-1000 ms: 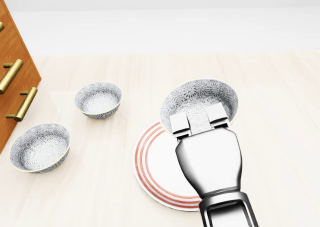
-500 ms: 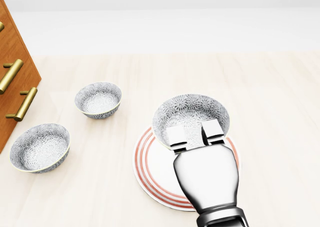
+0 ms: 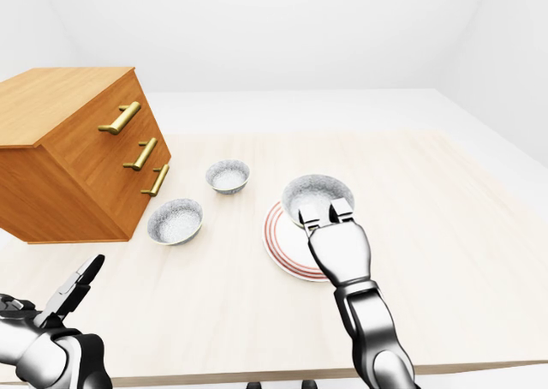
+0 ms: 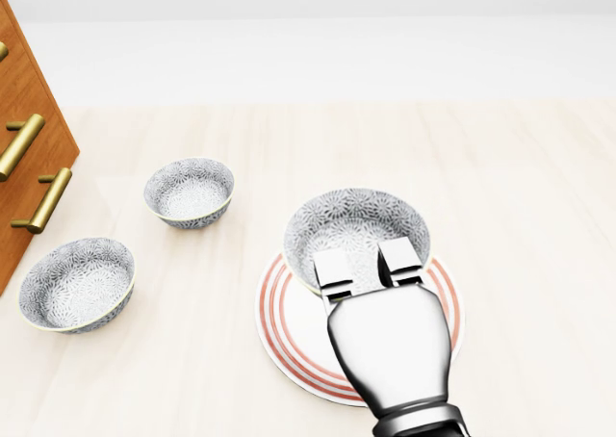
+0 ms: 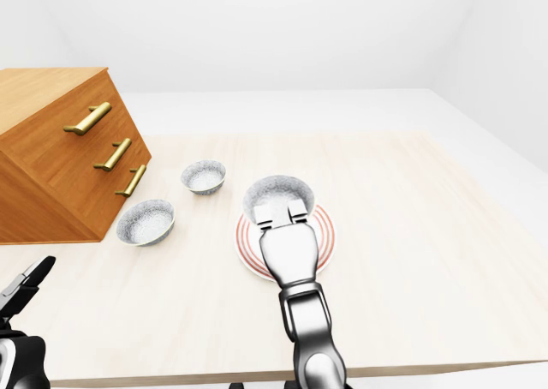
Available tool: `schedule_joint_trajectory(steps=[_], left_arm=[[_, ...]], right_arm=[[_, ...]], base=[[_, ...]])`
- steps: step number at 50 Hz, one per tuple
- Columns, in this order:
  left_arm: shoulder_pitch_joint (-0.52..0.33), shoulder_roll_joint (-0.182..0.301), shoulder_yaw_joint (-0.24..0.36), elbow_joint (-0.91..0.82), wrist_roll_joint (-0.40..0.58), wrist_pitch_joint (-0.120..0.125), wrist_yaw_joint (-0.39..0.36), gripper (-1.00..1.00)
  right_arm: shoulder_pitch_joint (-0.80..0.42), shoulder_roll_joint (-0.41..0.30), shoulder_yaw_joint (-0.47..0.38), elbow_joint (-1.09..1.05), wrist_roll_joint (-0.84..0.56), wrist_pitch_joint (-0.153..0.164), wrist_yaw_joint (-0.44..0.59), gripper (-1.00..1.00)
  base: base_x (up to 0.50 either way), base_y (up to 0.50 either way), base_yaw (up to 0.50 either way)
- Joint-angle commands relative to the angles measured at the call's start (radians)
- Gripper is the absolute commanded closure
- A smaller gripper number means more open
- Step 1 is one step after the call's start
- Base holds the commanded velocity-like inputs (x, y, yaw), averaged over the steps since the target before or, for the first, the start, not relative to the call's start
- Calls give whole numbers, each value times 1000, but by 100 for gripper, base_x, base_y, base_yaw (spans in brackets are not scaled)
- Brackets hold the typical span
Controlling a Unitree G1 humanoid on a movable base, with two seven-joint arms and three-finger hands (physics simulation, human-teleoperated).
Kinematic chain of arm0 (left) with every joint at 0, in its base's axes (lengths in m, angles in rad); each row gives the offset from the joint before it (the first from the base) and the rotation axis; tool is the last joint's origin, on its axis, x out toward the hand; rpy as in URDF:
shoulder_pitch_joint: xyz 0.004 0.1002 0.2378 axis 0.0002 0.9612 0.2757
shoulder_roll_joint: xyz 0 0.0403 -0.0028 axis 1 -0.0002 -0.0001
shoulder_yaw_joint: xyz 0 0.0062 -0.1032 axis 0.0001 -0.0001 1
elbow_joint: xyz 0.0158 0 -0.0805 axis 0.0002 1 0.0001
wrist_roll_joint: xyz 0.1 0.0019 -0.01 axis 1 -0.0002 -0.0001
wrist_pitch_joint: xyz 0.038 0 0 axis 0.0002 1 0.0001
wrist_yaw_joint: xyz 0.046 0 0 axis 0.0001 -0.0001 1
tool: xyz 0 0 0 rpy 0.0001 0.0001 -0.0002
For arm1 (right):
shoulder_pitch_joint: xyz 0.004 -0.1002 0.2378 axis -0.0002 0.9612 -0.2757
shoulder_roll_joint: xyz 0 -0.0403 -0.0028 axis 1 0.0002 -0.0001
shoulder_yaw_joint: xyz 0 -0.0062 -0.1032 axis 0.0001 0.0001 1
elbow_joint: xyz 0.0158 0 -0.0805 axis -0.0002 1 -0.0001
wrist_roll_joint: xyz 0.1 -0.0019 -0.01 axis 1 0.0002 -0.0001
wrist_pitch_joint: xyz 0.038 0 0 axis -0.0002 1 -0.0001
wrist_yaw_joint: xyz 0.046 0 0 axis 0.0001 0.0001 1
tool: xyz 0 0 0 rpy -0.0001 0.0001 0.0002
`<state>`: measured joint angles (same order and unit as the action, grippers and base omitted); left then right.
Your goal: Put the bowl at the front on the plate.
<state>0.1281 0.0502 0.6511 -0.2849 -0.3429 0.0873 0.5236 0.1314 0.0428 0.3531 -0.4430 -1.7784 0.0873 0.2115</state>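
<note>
While my right hand pinches the bowl by its near rim, I hold it over the far half of the plate, my left hand open.

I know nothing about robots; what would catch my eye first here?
The shiny right hand stands out, low in the head view's middle, gripping the rim of a patterned bowl over a red-ringed plate. Left of them sit a second bowl and a third bowl, beside a brass-handled wooden chest.
</note>
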Motion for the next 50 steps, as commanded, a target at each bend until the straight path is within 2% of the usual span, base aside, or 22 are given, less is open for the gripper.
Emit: schedule_joint_trajectory(steps=[1, 15, 34, 50], left_arm=[[0, 0, 0, 2, -1, 0, 0, -100], [-3, 2, -2, 8, -1, 0, 0, -100], [-2, 0, -1, 4, 2, 0, 0, -100], [0, 2, 0, -1, -3, 0, 0, -100]], right_arm=[[9, -7, 2, 13, 47, 0, -34, 100], [25, -20, -1, 88, 114, 0, -108, 100], [118, -62, 11, 87, 205, 0, -209, 100], [112, -70, 1, 108, 225, 0, -228, 100]], base=[[0, 0, 0], [0, 0, 0], [0, 0, 0], [0, 0, 0]])
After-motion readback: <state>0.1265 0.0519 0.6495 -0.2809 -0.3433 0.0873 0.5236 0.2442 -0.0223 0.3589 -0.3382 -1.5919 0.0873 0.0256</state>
